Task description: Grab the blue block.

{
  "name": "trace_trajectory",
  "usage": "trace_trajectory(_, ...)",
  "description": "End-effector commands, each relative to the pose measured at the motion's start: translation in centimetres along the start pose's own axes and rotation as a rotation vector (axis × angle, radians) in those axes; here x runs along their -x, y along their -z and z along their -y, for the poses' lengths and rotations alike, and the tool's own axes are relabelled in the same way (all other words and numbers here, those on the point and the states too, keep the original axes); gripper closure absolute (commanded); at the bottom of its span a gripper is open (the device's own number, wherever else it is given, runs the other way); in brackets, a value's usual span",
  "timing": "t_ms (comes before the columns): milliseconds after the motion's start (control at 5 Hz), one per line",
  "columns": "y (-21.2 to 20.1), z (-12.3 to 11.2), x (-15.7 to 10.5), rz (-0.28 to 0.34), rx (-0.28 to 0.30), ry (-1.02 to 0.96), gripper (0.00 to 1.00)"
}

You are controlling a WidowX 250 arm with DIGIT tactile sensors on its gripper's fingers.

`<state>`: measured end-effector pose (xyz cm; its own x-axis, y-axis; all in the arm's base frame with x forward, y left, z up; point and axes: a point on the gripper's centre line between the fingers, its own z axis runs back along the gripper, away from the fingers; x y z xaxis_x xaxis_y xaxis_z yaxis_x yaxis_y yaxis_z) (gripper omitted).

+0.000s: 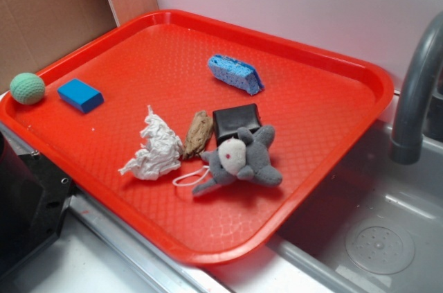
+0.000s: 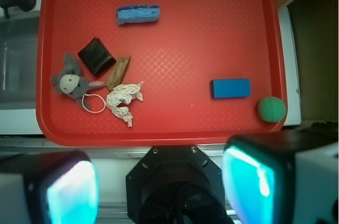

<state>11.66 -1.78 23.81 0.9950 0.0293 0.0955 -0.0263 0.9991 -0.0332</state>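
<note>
The blue block (image 1: 80,95) lies flat on the red tray (image 1: 311,64) near its left corner, beside a green ball (image 1: 27,89). In the wrist view the block (image 2: 230,88) lies at the right part of the tray, left of the ball (image 2: 271,109). My gripper (image 2: 161,189) is open and empty, high above the tray's near edge, with its two teal-padded fingers (image 2: 249,184) wide apart at the bottom of the wrist view. The gripper does not show in the exterior view.
On the tray also lie a light-blue sponge (image 1: 235,74), a crumpled white paper (image 1: 154,146), a piece of wood (image 1: 198,134), a dark block (image 1: 236,121) and a grey plush toy (image 1: 239,159). A sink with a grey faucet (image 1: 415,92) is at the right. The black robot base (image 2: 175,181) sits below the tray.
</note>
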Motion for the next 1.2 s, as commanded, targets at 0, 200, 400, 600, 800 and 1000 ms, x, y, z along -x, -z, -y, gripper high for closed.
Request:
trace_trajectory(0, 0.0, 0.0, 0.0, 0.0, 0.0, 0.0, 0.0)
trace_trajectory(200, 4.5, -3.9, -1.7, -0.024, -0.005, -0.252, 0.0)
trace_trajectory(400, 8.0, -6.8, -2.2, -0.032, -0.047, -0.5, 0.0)
trace_trajectory(600, 11.1, -9.2, -0.9, -0.023, 0.031, -0.754, 0.0)
trace_trajectory(800, 13.4, -10.1, -0.5, -0.007, -0.014, -1.002, 0.0)
trace_trajectory(1000, 16.0, -10.1, -0.5, 0.026, -0.026, -1.25, 0.0)
